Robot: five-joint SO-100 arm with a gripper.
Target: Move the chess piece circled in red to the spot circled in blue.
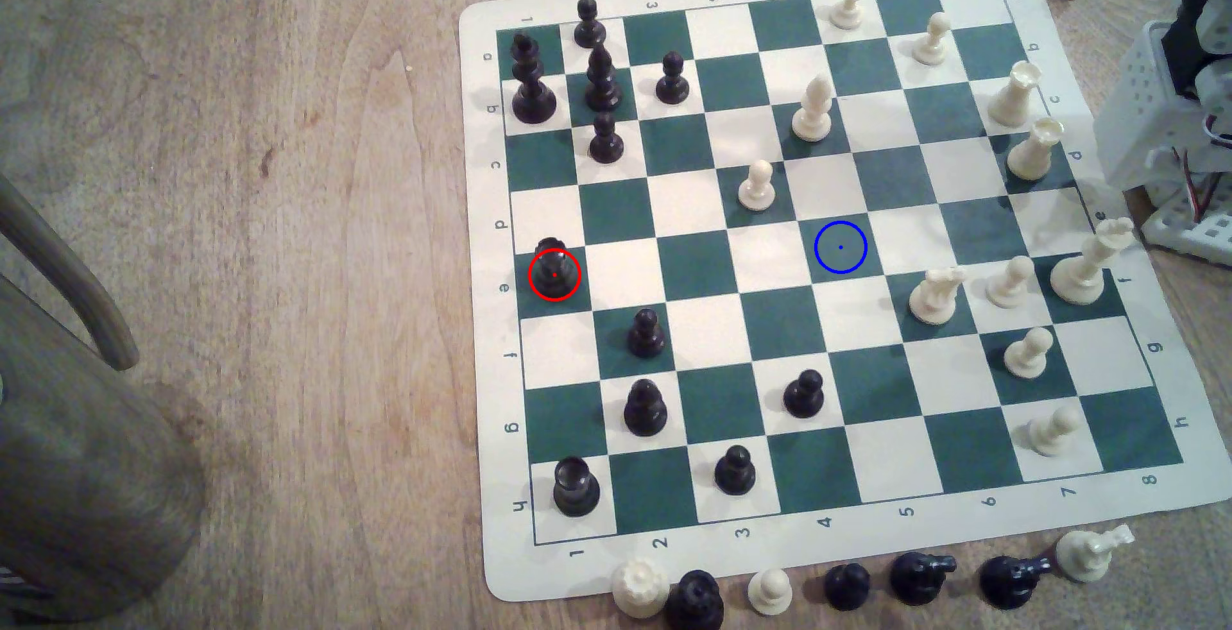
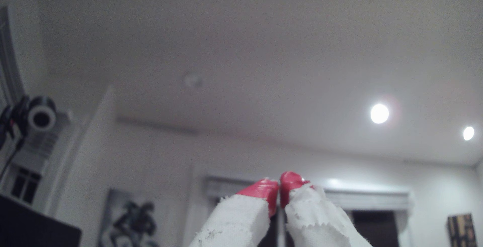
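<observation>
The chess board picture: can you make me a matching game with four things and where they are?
Things:
1. red-ringed black rook
2. blue ring
3. other black rook
4. gripper

Places or states:
A. empty dark green square
B. white corner square, row h
C. red tips together, pointing at the ceiling
D. dark green square, row e, the board's left edge

Pairs: 1-D, 2-A, 3-B, 4-C
</observation>
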